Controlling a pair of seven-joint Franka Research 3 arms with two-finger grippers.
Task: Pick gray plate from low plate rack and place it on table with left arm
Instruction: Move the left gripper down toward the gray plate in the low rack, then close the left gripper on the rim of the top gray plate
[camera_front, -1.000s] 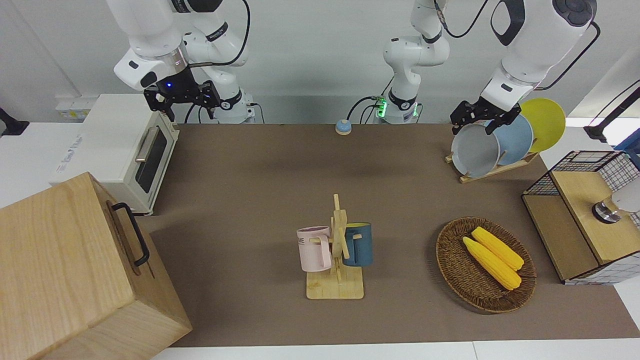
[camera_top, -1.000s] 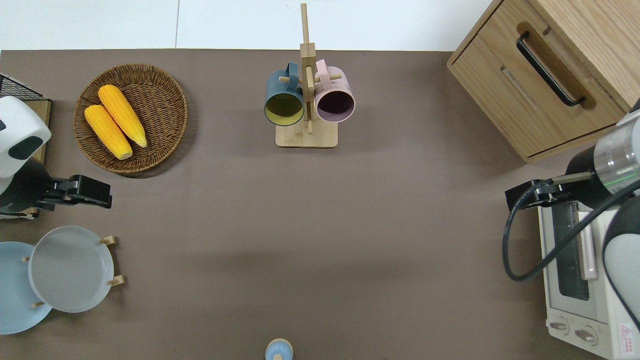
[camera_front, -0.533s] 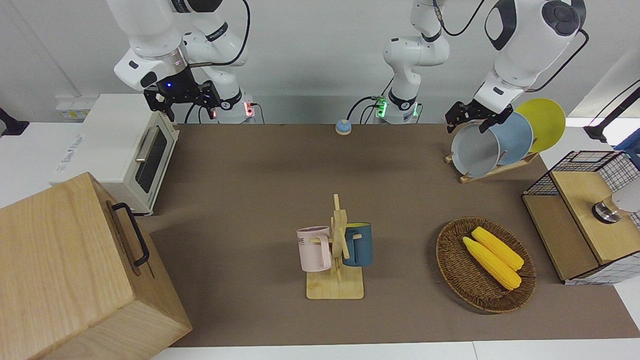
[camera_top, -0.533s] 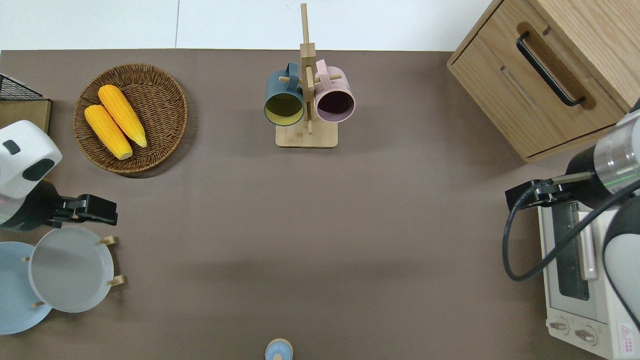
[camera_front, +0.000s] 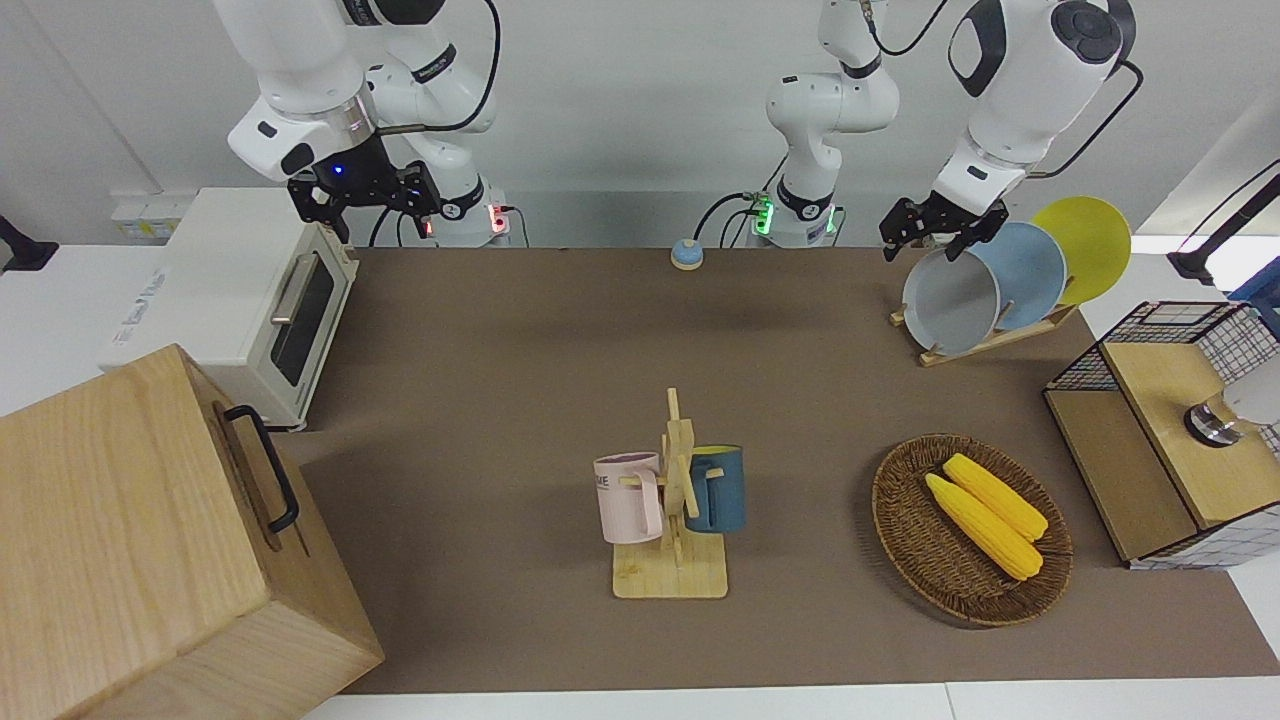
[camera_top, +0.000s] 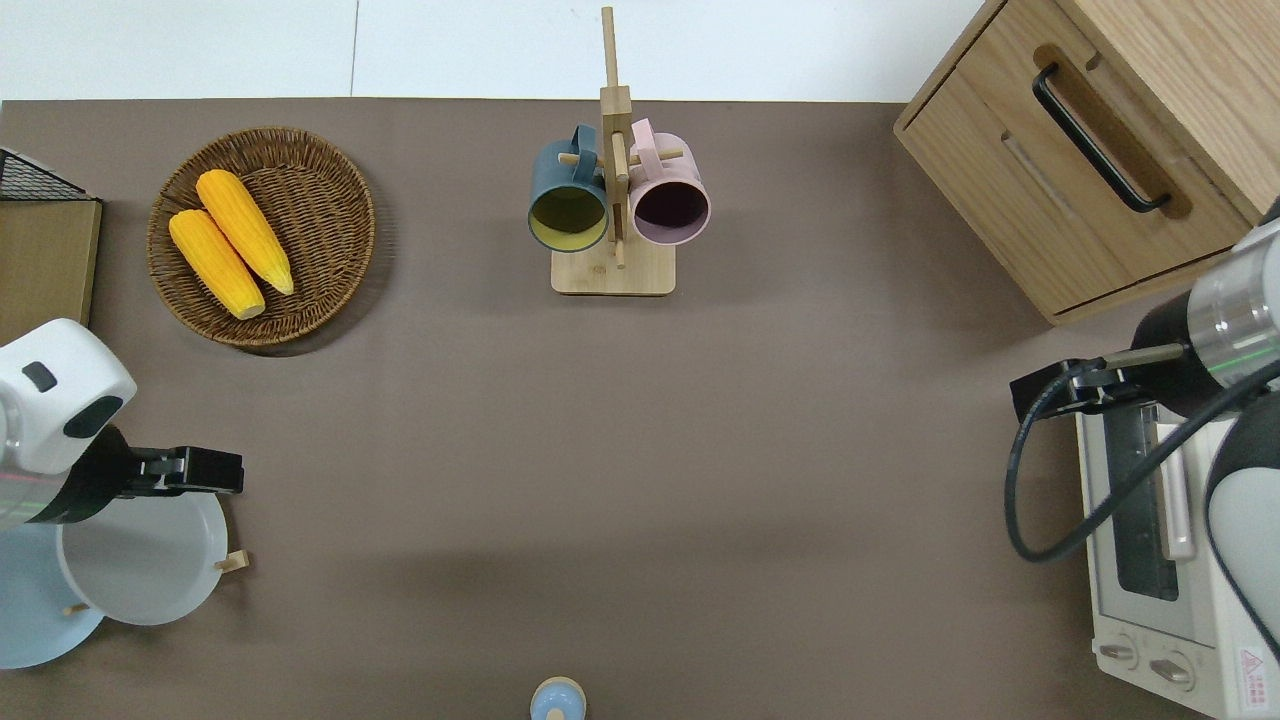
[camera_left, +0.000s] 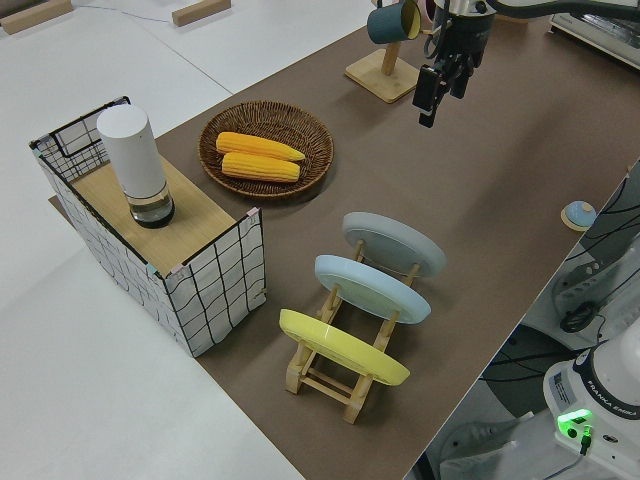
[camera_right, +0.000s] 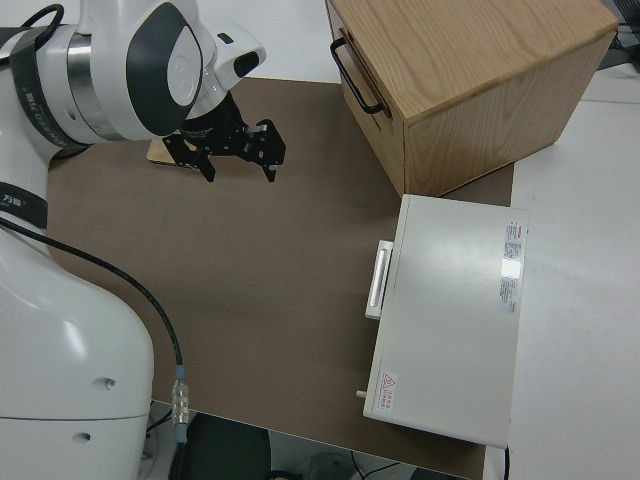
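Observation:
The gray plate (camera_front: 950, 302) leans in the low plate rack (camera_front: 985, 340) at the left arm's end of the table (camera_front: 520, 340), in the slot farthest from the robots. It also shows in the overhead view (camera_top: 140, 565) and the left side view (camera_left: 395, 245). My left gripper (camera_front: 922, 245) is open and empty, up in the air. In the overhead view it (camera_top: 205, 471) is over the plate's top rim. The right arm is parked, its gripper (camera_right: 240, 160) open.
A light blue plate (camera_front: 1025, 275) and a yellow plate (camera_front: 1085, 245) lean in the same rack. A wicker basket (camera_top: 330, 290) with two corn cobs, a wire crate (camera_front: 1160, 430), a mug stand (camera_front: 675, 500), a wooden cabinet (camera_front: 140, 540), a toaster oven (camera_front: 250, 300) and a small bell (camera_front: 686, 254) stand around.
My left gripper has moved toward the robots, from over the bare table near the basket to over the gray plate's top rim. The plates and the right arm have not moved.

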